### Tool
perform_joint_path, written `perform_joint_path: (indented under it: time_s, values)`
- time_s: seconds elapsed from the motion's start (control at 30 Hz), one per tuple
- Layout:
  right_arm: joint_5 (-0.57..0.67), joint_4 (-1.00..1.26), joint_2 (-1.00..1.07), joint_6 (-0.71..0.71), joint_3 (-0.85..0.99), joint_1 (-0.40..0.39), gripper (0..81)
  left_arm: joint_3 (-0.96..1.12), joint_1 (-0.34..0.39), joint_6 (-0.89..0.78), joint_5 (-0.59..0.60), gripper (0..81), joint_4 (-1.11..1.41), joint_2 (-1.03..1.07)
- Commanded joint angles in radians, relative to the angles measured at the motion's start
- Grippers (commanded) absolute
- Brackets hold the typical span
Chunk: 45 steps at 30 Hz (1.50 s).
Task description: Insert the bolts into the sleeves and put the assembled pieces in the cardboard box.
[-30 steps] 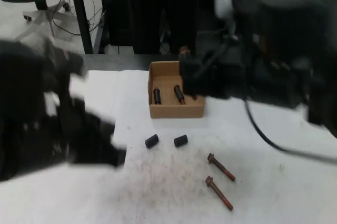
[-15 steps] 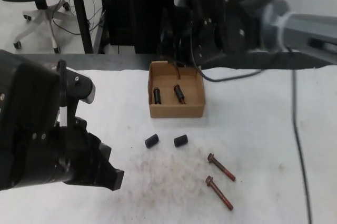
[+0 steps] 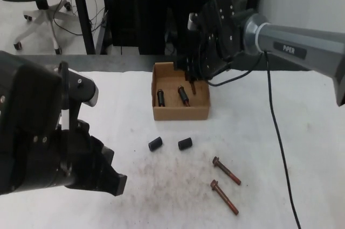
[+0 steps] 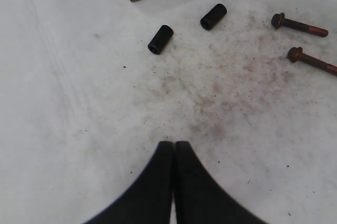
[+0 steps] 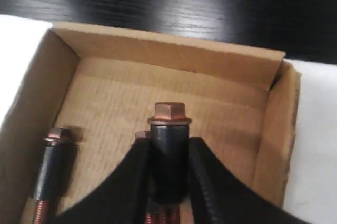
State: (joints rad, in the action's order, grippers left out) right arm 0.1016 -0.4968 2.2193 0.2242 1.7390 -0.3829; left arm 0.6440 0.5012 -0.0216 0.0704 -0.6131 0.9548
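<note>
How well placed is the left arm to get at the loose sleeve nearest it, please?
Probably yes: only bare bench lies between the left hand and that sleeve, with nothing in the way. The hand is shut, so it would need to open first.

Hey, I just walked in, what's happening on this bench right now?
The right pincer holds a bolt fitted in a sleeve over the cardboard box, where two assembled pieces lie. Two loose sleeves and two bare bolts lie on the bench, not yet joined. The left pincer is shut and empty, above the bench near them.
</note>
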Motion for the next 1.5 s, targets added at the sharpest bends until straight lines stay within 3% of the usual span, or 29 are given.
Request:
perform_joint_path:
  time_s: [0.0, 0.17, 0.27, 0.5, 0.57, 0.63, 0.67, 0.8, 1.2, 1.37, 1.47]
  values:
    - [0.036, 0.014, -0.001, 0.001, 0.016, 0.002, 5.5, 0.005, -0.001, 0.004, -0.010, 0.2, 0.003, 0.013]
    - [0.040, 0.015, 0.003, 0.001, 0.016, 0.006, 25.8, 0.005, -0.001, 0.004, -0.010, 0.2, 0.003, 0.041]
    - [0.040, 0.015, 0.003, 0.001, 0.016, 0.009, 30.2, 0.005, -0.001, 0.004, -0.010, 0.2, 0.003, 0.048]
    - [0.040, -0.012, -0.044, 0.004, 0.016, 0.009, 27.2, 0.005, -0.001, -0.001, -0.005, 0.2, 0.003, 0.048]
    - [0.040, -0.075, -0.076, 0.008, 0.016, 0.009, 17.2, 0.005, -0.001, -0.001, -0.002, 0.2, 0.003, 0.048]
    - [0.040, -0.182, -0.120, -0.023, 0.016, 0.009, 1.9, 0.005, -0.001, -0.001, -0.002, 0.2, 0.003, 0.048]
    - [0.040, -0.239, -0.143, -0.061, 0.016, 0.009, 0.5, 0.005, -0.001, -0.001, -0.002, 0.2, 0.003, 0.048]
    - [0.040, -0.284, -0.260, -0.218, -0.075, 0.003, 0.8, 0.007, -0.001, -0.001, -0.002, 0.2, 0.008, 0.040]
    - [0.063, -0.133, -0.616, -0.235, -0.684, -0.010, 0.8, 0.007, -0.001, 0.001, -0.002, 0.2, 0.079, -0.060]
    - [0.063, -0.139, -0.587, -0.500, -0.731, -0.040, 1.3, 0.005, -0.001, 0.001, -0.002, 0.2, 0.079, -0.060]
    - [0.017, -0.136, -0.563, -0.607, -0.731, -0.062, 12.1, 0.005, -0.001, 0.004, -0.002, 0.2, 0.079, -0.060]
